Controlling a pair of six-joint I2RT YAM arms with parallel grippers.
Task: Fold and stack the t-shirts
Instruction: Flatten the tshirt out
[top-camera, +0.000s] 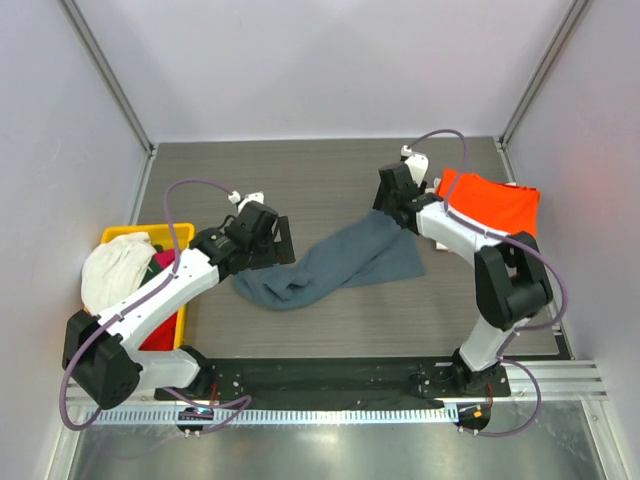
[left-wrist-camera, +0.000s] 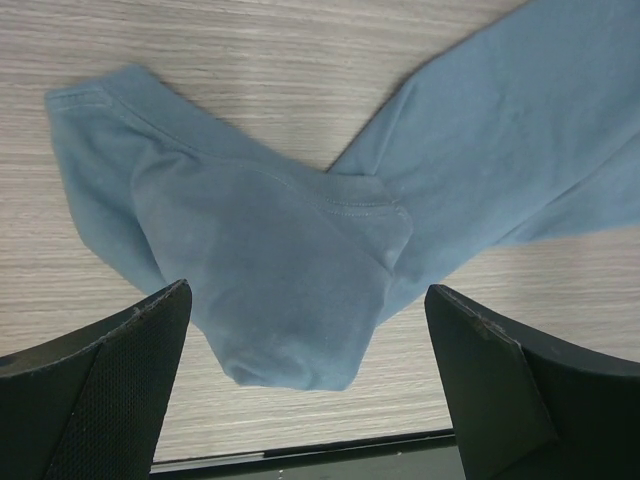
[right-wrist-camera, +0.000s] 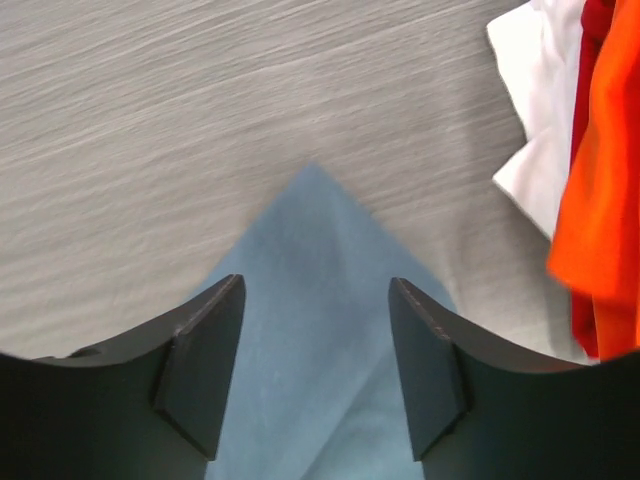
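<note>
Currently blue-grey t-shirt (top-camera: 340, 262) lies bunched on surface (top-camera: 300, 180): soft, limp, light. Wide apart, empty: left jaws, right jaws. Likely best hold: corner (right-wrist-camera: 312, 205) between right jaws.

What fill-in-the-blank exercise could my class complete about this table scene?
1. The blue-grey t-shirt lies unfolded on the ____.
2. The orange t-shirt lies nearest the ____ arm.
3. The colour of the bin is ____.
4. The left fingers and right fingers are both ____.

Missing words: table, right, yellow, open.
</note>
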